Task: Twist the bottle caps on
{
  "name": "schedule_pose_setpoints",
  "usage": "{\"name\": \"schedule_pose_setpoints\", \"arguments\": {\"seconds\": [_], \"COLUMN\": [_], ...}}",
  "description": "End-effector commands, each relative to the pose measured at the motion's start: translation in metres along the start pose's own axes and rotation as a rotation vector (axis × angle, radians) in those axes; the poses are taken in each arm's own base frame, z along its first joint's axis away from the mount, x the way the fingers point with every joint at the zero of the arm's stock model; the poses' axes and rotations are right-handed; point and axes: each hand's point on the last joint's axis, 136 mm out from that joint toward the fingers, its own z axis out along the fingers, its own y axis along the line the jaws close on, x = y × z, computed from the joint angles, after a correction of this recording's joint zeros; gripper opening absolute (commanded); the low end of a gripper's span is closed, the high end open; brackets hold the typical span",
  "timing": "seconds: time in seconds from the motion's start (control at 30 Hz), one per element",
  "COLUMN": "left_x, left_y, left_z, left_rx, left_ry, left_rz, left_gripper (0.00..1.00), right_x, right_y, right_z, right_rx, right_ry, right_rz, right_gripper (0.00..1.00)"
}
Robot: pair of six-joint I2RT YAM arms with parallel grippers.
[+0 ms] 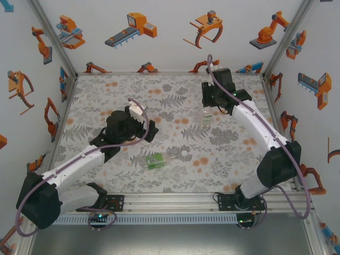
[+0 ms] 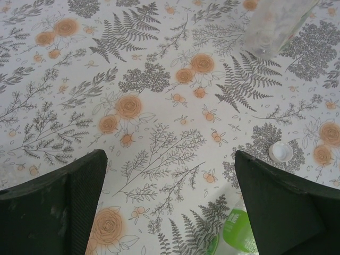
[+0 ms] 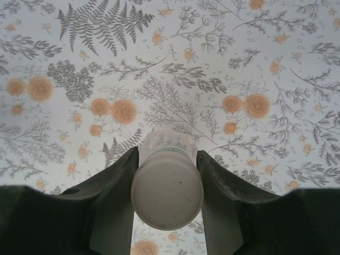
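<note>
Clamped upright in the right gripper, a small clear white-topped plastic bottle; spread wide, empty, the left gripper.

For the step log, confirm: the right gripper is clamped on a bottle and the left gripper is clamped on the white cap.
Not the left one. The left wrist view shows the left gripper open and empty, the white cap lying loose on the table beside it. The right gripper is clamped on a bottle.
</note>
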Motion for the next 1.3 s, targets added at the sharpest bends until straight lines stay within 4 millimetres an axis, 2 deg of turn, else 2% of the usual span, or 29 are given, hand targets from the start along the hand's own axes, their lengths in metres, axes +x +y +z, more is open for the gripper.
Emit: {"name": "schedule_pose_setpoints", "arguments": {"seconds": [0.0,0.13,0.23,0.33,0.4,0.53,0.6,0.73,0.87,1.03,1.13,1.27], "left_x": [-0.01,-0.01,-0.011,-0.015,-0.012,-0.007,-0.007,-0.007,-0.005,-0.002,0.0,0.0], "left_y": [-0.002,0.0,0.011,0.014,0.017,0.032,0.033,0.023,0.033,0.033,0.042,0.041], "left_z": [0.003,0.004,-0.006,-0.015,-0.013,0.004,0.01,0.016,0.012,0.009,0.007,0.003], "left_rx": [0.024,0.029,0.011,0.04,0.028,-0.04,-0.035,0.031,-0.037,-0.054,-0.108,-0.107], "left_ry": [0.004,0.013,-0.033,-0.085,-0.07,0.023,0.049,0.072,0.071,0.084,0.084,0.062], "left_rz": [-0.015,-0.027,-0.075,-0.103,-0.116,-0.165,-0.174,-0.162,-0.203,-0.244,-0.265,-0.261], "left_gripper": [0.97,0.97,0.97,0.97,0.97,0.97,0.97,0.97,0.97,0.97,0.97,0.97], "right_x": [-0.03,-0.038,-0.043,-0.045,-0.045,-0.041,-0.039,-0.035,-0.033,-0.031,-0.03,-0.034], "right_y": [-0.01,-0.012,-0.014,-0.017,-0.017,-0.019,-0.021,-0.026,-0.031,-0.031,-0.031,-0.033], "right_z": [0.002,0.023,0.038,0.051,0.058,0.068,0.07,0.07,0.069,0.064,0.061,0.052], "right_rx": [0.057,0.07,0.082,0.087,0.08,0.086,0.089,0.103,0.093,0.079,0.082,0.086], "right_ry": [-0.077,-0.092,-0.092,-0.092,-0.094,-0.097,-0.103,-0.109,-0.112,-0.109,-0.105,-0.112], "right_rz": [-0.065,-0.091,-0.106,-0.098,-0.085,-0.057,-0.042,-0.02,0.024,0.039,0.037,0.036], "right_gripper": [0.3,0.3,0.3,0.3,0.3,0.3,0.31,0.37,0.46,0.56,0.6,0.64]}}
